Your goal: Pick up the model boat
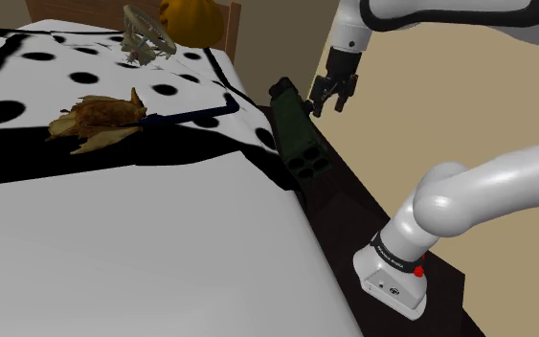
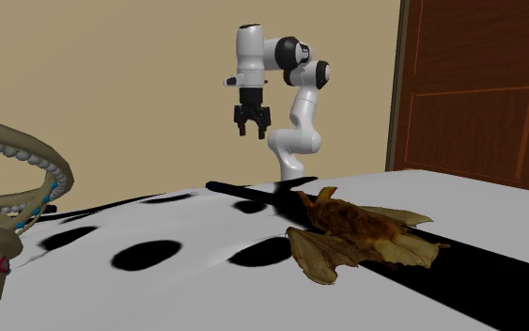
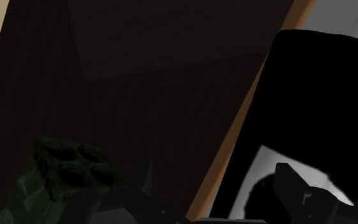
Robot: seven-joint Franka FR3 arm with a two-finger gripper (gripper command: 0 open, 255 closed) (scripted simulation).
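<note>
The gripper [image 1: 327,107] is hanging empty, fingers spread, in the shoulder view's upper right above a dark green box [image 1: 299,134]. The brown model boat [image 1: 98,120] is lying well apart, left of centre, on the spotted bedcover [image 1: 114,249]. A good approach is probably crossing high, then descending to clasp the hull's narrow middle.

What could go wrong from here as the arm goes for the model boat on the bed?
1. The open gripper hangs close to the dark green block at the edge of the bed; a low move might knock it.
2. The model boat lies far across the bed, past the brown leafy object; the reach may be a stretch.
3. The boat looks like thin open ribs, so the gripper could close on gaps.
</note>
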